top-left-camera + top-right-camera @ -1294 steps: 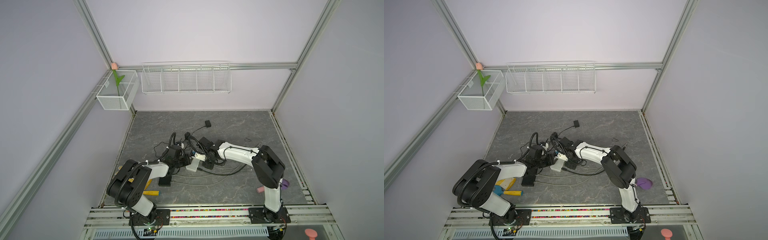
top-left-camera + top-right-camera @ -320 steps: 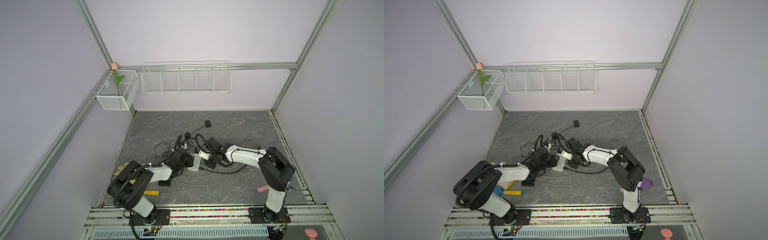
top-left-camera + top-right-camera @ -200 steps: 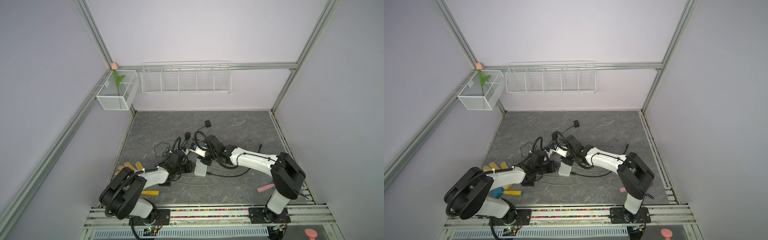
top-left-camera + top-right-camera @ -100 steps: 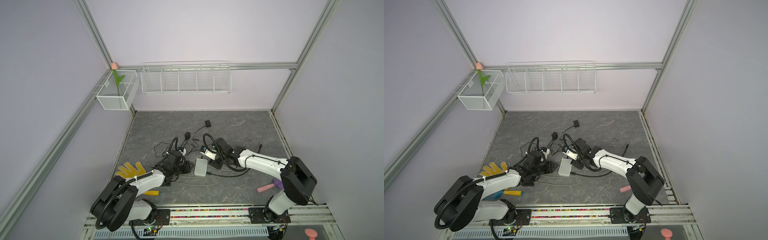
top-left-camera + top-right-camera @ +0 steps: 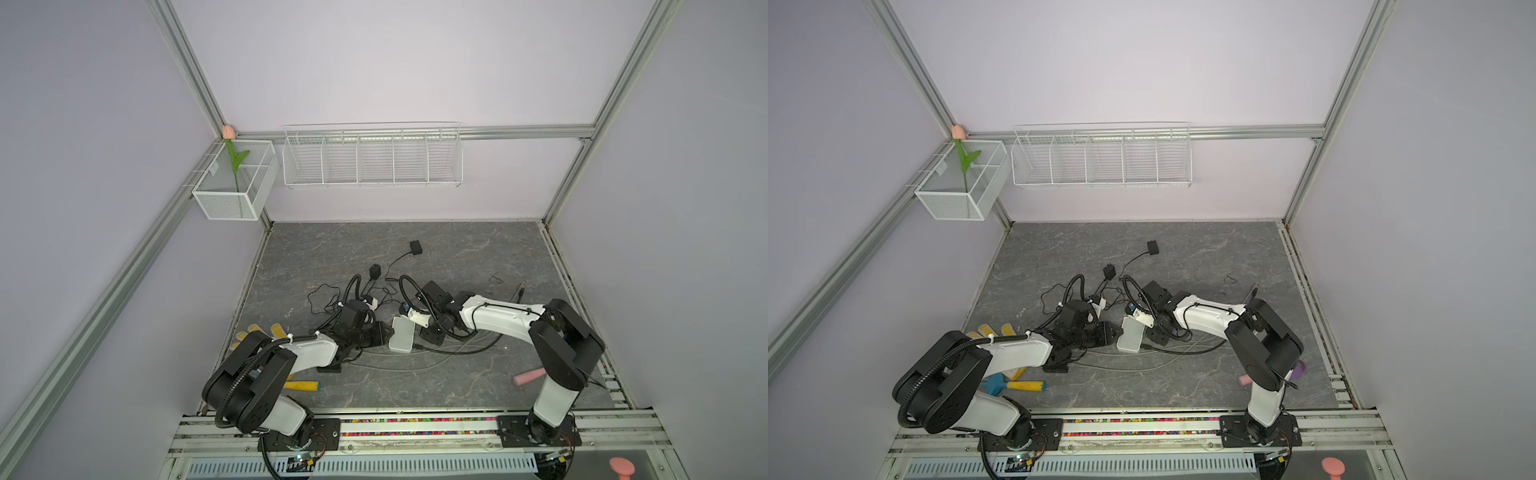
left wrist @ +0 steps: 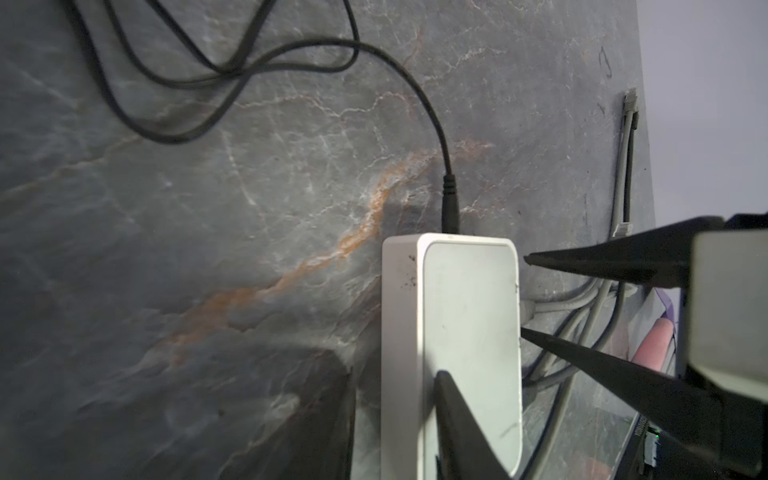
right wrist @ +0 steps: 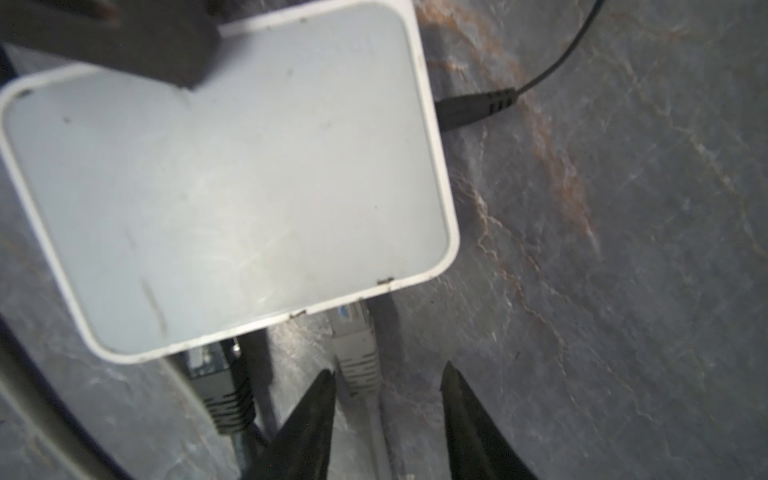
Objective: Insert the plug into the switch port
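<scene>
Right fingers (image 7: 307, 424) stand spread either side of the grey plug (image 7: 355, 349), left fingers (image 6: 461, 419) parted around the edge of the white switch (image 7: 232, 178).

The rim of the switch (image 7: 232, 178) hides the tip of the grey plug (image 7: 356, 345).

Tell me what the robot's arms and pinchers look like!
The left arm and right arm have white shells with chunky black joints, and a ribbed black hose loops along each. The left gripper and right gripper end in thin, pointed black fingers.
</scene>
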Available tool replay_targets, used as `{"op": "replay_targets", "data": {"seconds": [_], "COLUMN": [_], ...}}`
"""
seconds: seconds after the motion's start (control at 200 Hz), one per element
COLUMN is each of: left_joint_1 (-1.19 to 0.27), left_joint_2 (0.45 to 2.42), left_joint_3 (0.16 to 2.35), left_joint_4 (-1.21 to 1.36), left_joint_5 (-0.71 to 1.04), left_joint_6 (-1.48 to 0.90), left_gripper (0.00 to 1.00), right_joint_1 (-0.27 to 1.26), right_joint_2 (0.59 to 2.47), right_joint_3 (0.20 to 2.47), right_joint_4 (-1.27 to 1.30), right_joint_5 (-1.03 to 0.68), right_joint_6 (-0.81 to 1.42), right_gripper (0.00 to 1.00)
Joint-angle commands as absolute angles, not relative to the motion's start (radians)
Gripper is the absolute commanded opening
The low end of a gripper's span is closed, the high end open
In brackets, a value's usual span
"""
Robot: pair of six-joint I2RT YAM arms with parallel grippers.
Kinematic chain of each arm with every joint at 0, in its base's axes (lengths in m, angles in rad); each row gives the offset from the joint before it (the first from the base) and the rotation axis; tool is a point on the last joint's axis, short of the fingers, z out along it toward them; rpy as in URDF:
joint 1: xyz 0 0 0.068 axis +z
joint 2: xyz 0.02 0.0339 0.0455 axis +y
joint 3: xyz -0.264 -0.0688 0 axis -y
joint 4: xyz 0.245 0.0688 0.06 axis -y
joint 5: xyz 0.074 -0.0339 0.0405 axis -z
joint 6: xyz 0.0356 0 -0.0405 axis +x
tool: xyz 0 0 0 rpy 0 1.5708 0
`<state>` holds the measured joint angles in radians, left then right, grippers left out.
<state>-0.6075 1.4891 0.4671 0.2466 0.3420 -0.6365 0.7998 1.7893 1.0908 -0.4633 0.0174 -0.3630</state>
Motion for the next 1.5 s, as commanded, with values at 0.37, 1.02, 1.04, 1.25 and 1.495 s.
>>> {"op": "replay_targets", "data": {"seconds": [0.37,1.02,1.04,1.25,1.495], "left_joint_1": [-0.61,-0.626,-0.625,-0.625,-0.608], "left_joint_2": [1.568,1.577,1.578,1.582,1.479], "left_joint_3": [0.523,0.531,0.531,0.543,0.54], "left_joint_4": [0.311,0.278,0.278,0.268,0.156], "left_joint_5": [0.372,0.371,0.371,0.378,0.317], "left_joint_6": [-0.656,-0.622,-0.621,-0.613,-0.564], "left_gripper": [0.31,0.3,0.3,0.29,0.31], "right_joint_1": [0.821,0.851,0.851,0.852,0.852], "right_joint_2": [1.89,1.885,1.884,1.865,1.829], "right_joint_3": [1.177,1.213,1.208,1.226,1.201], "right_joint_4": [-0.517,-0.389,-0.382,-0.359,-0.366], "right_joint_5": [-0.095,-0.11,-0.108,-0.085,0.0], "right_joint_6": [-0.357,-0.341,-0.339,-0.324,-0.306], "right_gripper": [0.14,0.09,0.09,0.09,0.22]}}
